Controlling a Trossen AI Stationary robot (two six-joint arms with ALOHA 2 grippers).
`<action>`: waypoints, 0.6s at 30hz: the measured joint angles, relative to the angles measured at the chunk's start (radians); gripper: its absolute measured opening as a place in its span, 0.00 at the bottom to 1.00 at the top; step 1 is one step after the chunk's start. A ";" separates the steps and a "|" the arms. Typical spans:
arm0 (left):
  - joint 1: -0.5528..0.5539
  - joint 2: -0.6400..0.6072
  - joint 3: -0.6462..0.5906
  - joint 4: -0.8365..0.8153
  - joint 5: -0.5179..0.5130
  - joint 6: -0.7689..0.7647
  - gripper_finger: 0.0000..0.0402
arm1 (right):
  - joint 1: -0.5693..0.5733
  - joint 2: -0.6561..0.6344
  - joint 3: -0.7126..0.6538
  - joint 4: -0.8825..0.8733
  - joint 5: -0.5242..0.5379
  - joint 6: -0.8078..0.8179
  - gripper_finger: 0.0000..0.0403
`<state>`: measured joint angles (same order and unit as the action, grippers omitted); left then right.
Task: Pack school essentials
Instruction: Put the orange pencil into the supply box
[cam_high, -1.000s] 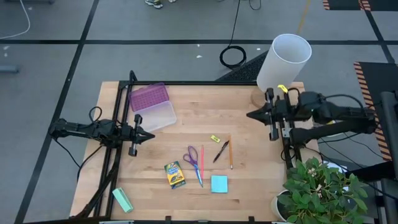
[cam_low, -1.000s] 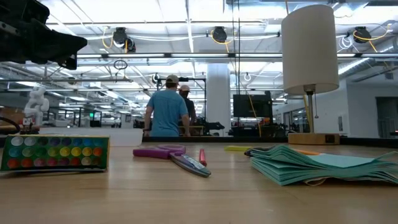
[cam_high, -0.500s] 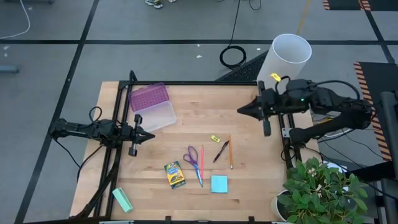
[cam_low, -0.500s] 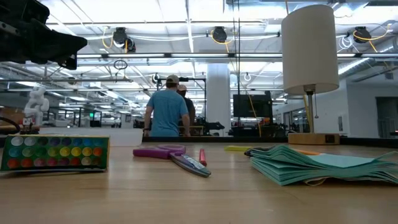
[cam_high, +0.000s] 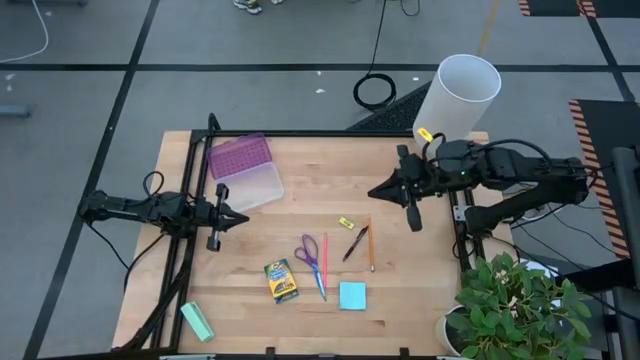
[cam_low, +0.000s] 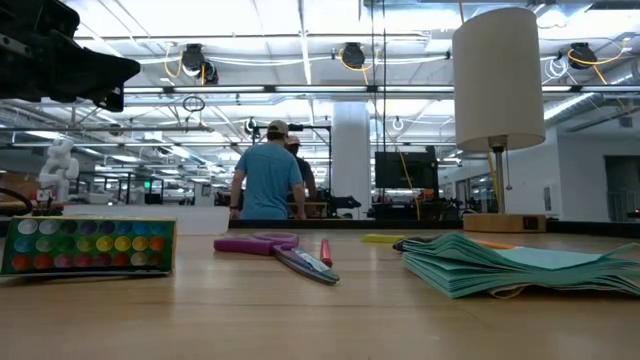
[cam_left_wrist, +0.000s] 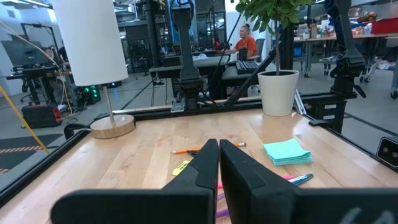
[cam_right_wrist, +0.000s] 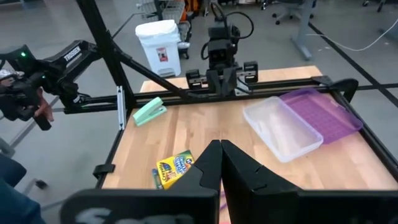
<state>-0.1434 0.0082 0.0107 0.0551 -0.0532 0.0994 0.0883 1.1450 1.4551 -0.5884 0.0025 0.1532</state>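
The school essentials lie flat on the wooden table's near middle: purple-handled scissors (cam_high: 309, 250), a red pen (cam_high: 324, 258), a crayon box (cam_high: 282, 281), a cyan sticky-note pad (cam_high: 352, 295), a black pen (cam_high: 354, 243), an orange pencil (cam_high: 371, 247) and a tiny yellow piece (cam_high: 346, 222). An open pencil case (cam_high: 245, 170), purple tray and clear lid, rests at the far left. My left gripper (cam_high: 243, 217) is shut and holds nothing at the left side. My right gripper (cam_high: 372, 193) is shut and holds nothing, hovering past the pens toward the far side.
A white-shaded lamp (cam_high: 455, 100) stands on its round wooden base at the far right corner. A potted plant (cam_high: 510, 300) sits at the near right. A mint-green block (cam_high: 197, 321) lies at the near left corner. Bare wood shows between the pencil case and the stationery.
My right gripper has swung from the table's right edge toward the left, still over the table's right side, staying shut. The stationery has not moved.
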 joint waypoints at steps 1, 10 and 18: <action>0.000 0.000 0.000 0.000 0.000 0.000 0.05 | 0.000 0.000 0.000 0.000 0.000 0.000 0.00; 0.000 0.000 0.000 0.002 0.000 -0.001 0.05 | -0.001 0.002 0.000 0.001 0.004 0.008 0.00; 0.000 0.000 0.000 0.050 -0.003 -0.126 0.05 | -0.001 0.002 0.000 0.001 0.004 0.019 0.00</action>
<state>-0.1436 0.0086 0.0111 0.1052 -0.0562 -0.0271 0.0872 1.1469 1.4555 -0.5877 0.0067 0.1719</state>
